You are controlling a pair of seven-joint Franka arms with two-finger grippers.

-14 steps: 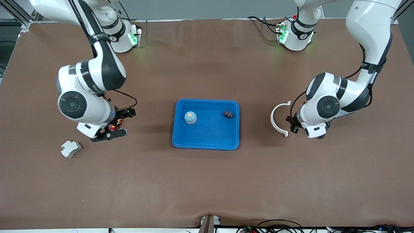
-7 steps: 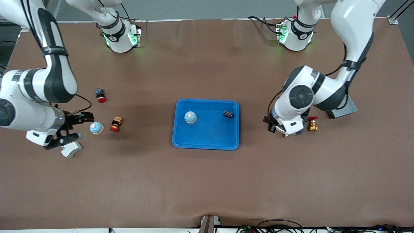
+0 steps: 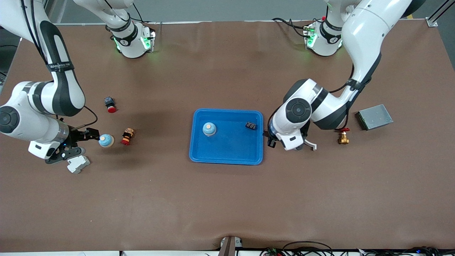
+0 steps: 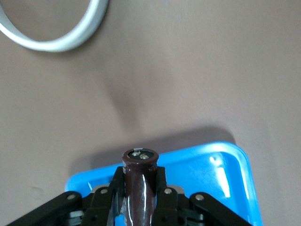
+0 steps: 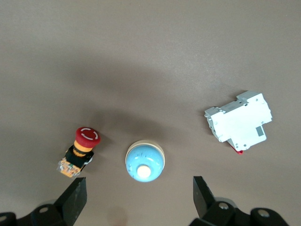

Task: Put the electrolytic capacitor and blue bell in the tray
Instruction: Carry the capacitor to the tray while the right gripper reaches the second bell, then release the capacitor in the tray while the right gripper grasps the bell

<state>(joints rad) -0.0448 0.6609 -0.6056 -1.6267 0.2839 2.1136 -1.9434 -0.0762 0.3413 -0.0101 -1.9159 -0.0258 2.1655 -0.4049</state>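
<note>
The bright-blue tray (image 3: pixel 227 156) lies mid-table with one blue bell (image 3: pixel 209 128) in it. My left gripper (image 3: pixel 269 138) hangs at the tray's rim toward the left arm's end, shut on a dark brown electrolytic capacitor (image 4: pixel 139 188). In the left wrist view the tray (image 4: pixel 221 179) lies just under the capacitor. A second blue bell (image 3: pixel 105 140) stands on the table toward the right arm's end. My right gripper (image 3: pixel 82 143) is open beside it. In the right wrist view this bell (image 5: pixel 145 161) sits just ahead of the open right gripper (image 5: pixel 139 188), with nothing between the fingers.
A small black part (image 3: pixel 251 125) lies in the tray. By the second bell are a red-capped button (image 3: pixel 127 137), a white breaker (image 3: pixel 78 164) and another red button (image 3: pixel 110 104). A white ring (image 3: pixel 312 144), a brass valve (image 3: pixel 343 138) and a grey box (image 3: pixel 374 116) lie toward the left arm's end.
My left gripper has carried the capacitor from beside the white ring to the tray's rim. My right gripper swung toward its end of the table, uncovering the second bell and the red-capped button.
</note>
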